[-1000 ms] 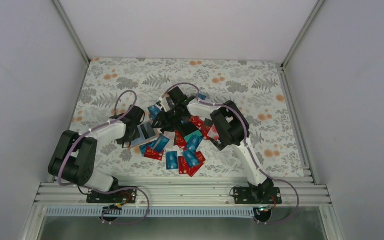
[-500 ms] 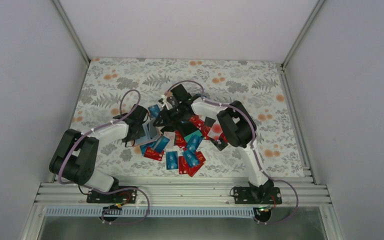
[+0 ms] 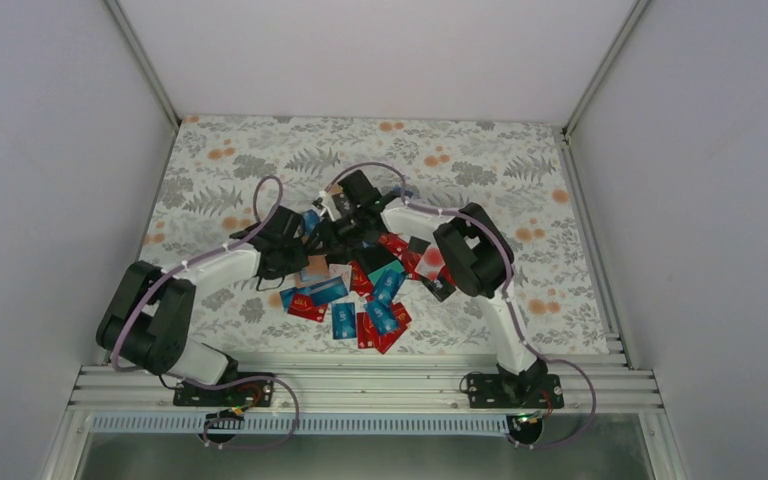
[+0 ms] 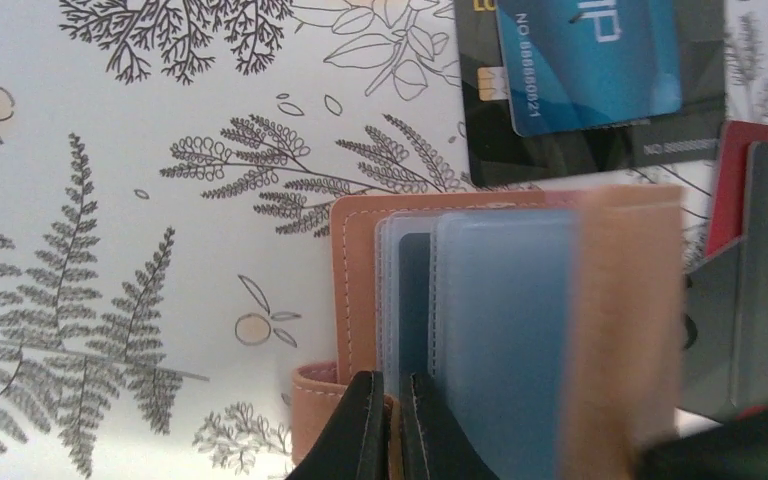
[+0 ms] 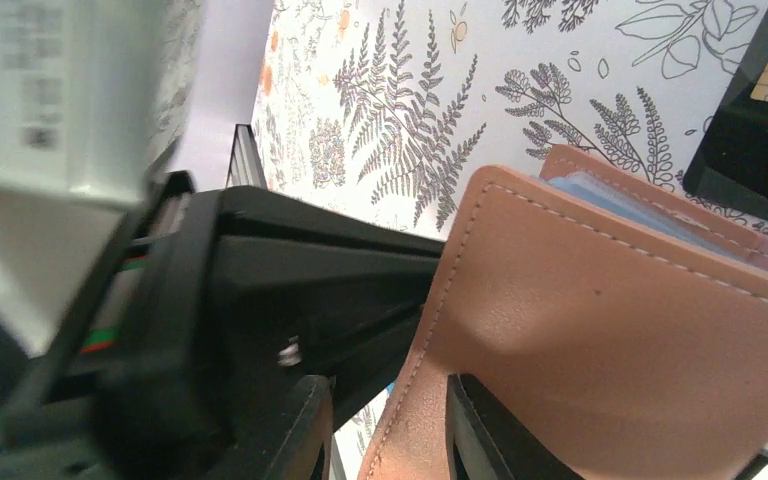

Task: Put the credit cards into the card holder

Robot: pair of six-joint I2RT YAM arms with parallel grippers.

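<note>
Card holder point(image 4: 360, 280) lies open near the middle of the table point(image 3: 520, 170), well apart from every edge, at the left fringe of the heap of credit cards point(image 3: 365, 312). The left gripper point(image 4: 392, 428) has its jaws together on one rim of the lower leather cover, with a thin strip of tan pinched between the fingertips. Its job, by the look of it, is to pin the card holder so it cannot slide.

The right gripper point(image 5: 390, 435) stands on the opposite side, its jaws part-way apart and astride the other cover, which is raised. One finger touches the leather and a sliver of cloth shows beside the other, so that flap is not yet squeezed. Raising it appears meant to bare the clear sleeves point(image 4: 440, 300) fanned inside.

Room is tight on the heap side. A black card point(image 4: 580, 150) with a blue card point(image 4: 590, 50) on it sits just beyond one end of the holder. A red card point(image 4: 735, 180) lies just beside the raised flap. Toward the table's left edge only patterned cloth shows next to the holder, so that is the freer side for shifting it. The two wrists crowd together over it, leaving either little space to turn. Most cards lie loose on the table, so the task looks far from done.
</note>
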